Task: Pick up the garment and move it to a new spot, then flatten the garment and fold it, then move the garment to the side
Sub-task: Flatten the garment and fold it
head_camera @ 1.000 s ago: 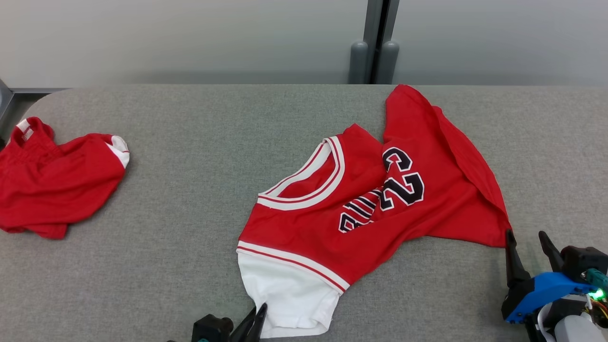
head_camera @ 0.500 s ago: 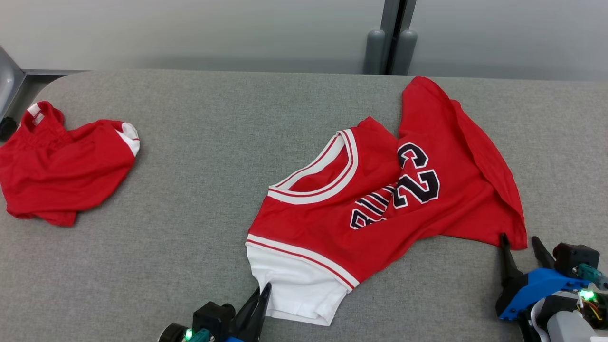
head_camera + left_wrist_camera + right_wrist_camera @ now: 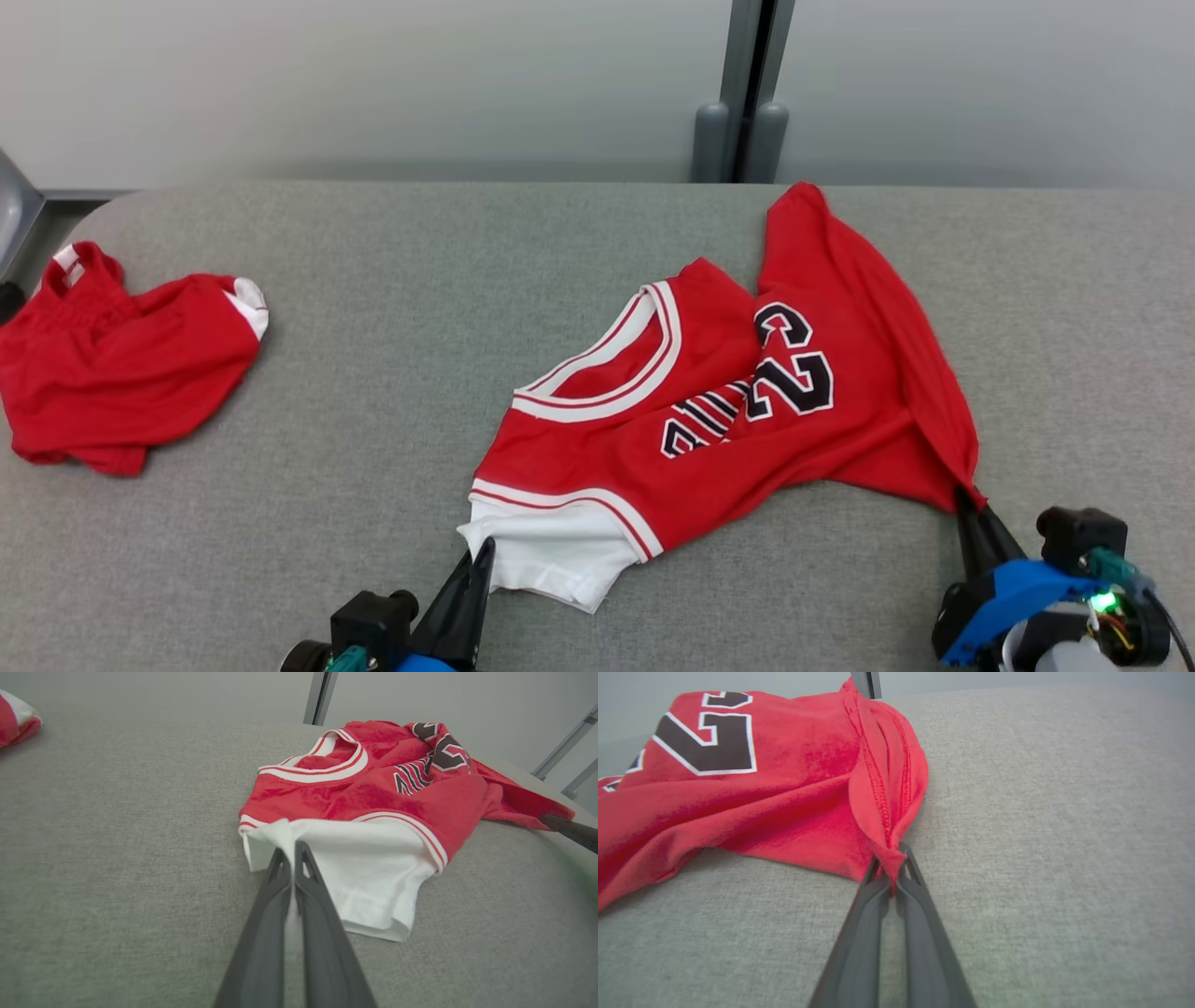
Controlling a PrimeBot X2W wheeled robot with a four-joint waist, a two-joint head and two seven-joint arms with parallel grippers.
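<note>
Garment [image 3: 719, 411] on table [image 3: 373, 280]; left tool [image 3: 483, 551] clamped on white sleeve [image 3: 551, 551], right tool [image 3: 966, 499] clamped on red corner [image 3: 889, 856], perhaps hem.

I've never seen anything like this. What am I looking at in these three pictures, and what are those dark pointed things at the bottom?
This is a two-armed robot seen through its own cameras. One picture comes from its head, looking down at a grey table. The other two come from cameras on its wrists, each looking along that arm's two long dark fingers. Those finger pairs are the end effectors, the parts that grasp. On the table lies a red basketball jersey with black numerals and a white sleeve. The left end effector is shut on the edge of that sleeve. The right end effector is shut on a bunched red corner at the jersey's other end. Far off to the left lies a second red garment with white trim; nothing touches it.
</note>
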